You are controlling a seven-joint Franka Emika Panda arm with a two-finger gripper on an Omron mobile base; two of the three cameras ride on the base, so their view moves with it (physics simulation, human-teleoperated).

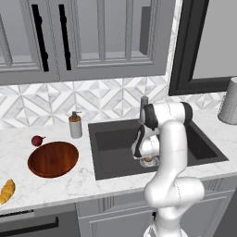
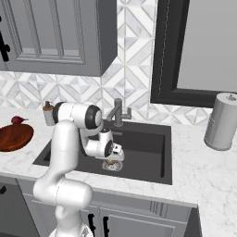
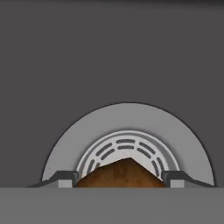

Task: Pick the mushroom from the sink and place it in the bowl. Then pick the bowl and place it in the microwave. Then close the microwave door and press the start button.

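Your gripper (image 3: 119, 179) sits fingers either side of the mushroom (image 3: 120, 174) over the sink (image 1: 111, 139) drain, bottom center; can't tell if it's clamped.

No legible text, label, brand, number or sign appears on any surface in the three views. The cabinet fronts, the wall tiles and the containers on the tabletop carry no readable markings.
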